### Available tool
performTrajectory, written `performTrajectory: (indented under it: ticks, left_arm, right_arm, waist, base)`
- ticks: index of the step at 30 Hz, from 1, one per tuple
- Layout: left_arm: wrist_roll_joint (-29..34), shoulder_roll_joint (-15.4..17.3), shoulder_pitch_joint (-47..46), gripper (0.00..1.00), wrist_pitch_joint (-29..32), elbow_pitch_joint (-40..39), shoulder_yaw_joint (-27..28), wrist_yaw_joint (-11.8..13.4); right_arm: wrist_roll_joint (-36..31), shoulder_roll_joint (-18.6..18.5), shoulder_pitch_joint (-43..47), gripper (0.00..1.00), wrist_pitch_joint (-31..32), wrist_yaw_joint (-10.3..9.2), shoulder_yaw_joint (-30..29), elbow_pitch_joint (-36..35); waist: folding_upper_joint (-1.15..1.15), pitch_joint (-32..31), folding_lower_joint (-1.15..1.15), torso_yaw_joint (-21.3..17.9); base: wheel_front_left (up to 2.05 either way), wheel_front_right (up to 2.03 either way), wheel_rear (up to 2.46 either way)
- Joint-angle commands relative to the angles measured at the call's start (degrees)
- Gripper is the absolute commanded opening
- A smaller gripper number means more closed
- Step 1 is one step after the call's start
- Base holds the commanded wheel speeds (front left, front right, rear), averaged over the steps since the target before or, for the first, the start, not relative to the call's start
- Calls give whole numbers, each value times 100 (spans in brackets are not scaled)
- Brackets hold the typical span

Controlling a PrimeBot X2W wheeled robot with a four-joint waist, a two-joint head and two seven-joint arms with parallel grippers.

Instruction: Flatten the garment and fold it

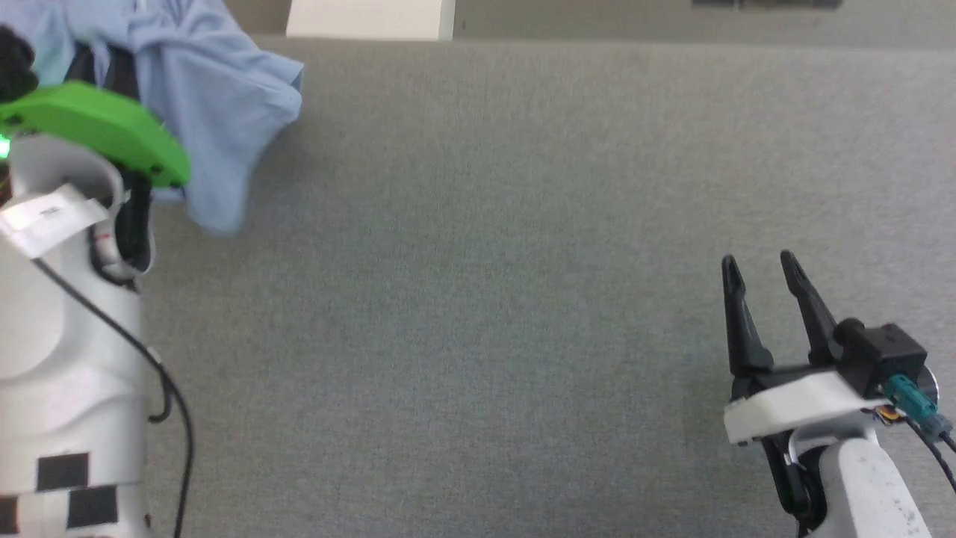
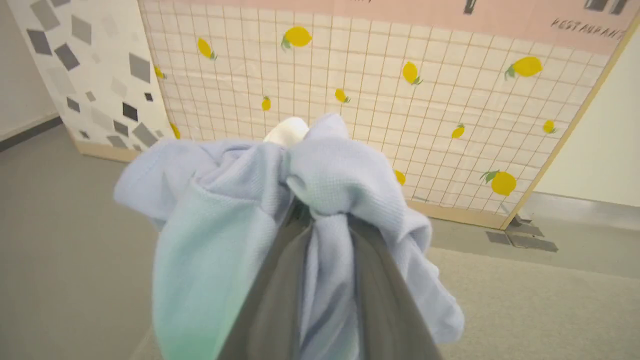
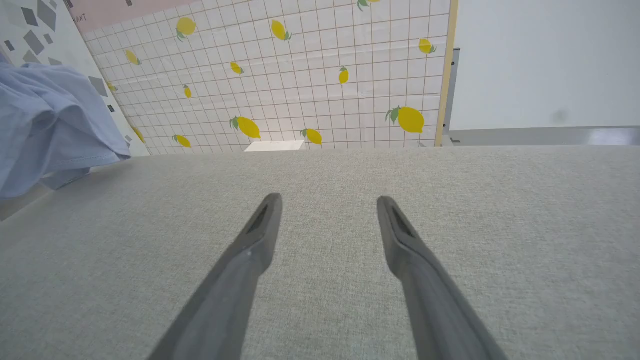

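Grey left fingers are set narrow and closed on the garment. A band of the light blue knit is pinched between them, and the rest is bunched over and around their tips, so the tips are hidden. A white piece, probably the collar, is seen at the top of the bunch. The garment is judged to be held raised in this way so that it can hang open under its own weight before being spread. In the head view the cloth hangs at the far left over the desk; contact with the surface cannot be confirmed. The right fingers are spread wide and nothing is held. They are positioned low over the desk, well apart from the garment, presumably ready to take a hanging edge.
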Motion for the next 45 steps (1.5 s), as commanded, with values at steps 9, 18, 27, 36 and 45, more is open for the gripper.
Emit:
performTrajectory:
  ticks: [9,18,27,36,45]
  left_arm:
    - [427,-781,-707,0,-904,-212,-897,-242]
    - [-187,-1425,-492,0,-1085,263,-1942,-317]
    - [-1182,-1436,464,0,307,1386,-3440,14]
    - [-1813,-1437,1029,99,1873,2061,-4047,147]
    - [-1844,-1256,1201,100,160,934,-3444,332]
  right_arm:
    - [69,-4,477,100,-13,-9,-182,-29]
    - [69,-4,633,100,126,-9,-224,-226]
    - [99,-4,724,100,155,-9,-243,-298]
    - [108,-4,709,100,119,-9,-180,-294]
    - [94,-4,728,100,109,-9,-143,-338]
  waist:
    - [0,-1377,-1,-749]
    - [0,-1402,-1,-1582]
    - [0,-1208,-1,-2028]
    - [0,-1144,-1,-1969]
    - [0,-1147,-1,-1534]
  base:
    - [0,0,0]
    - [0,0,0]
    - [0,0,0]
    - [0,0,0]
    - [0,0,0]
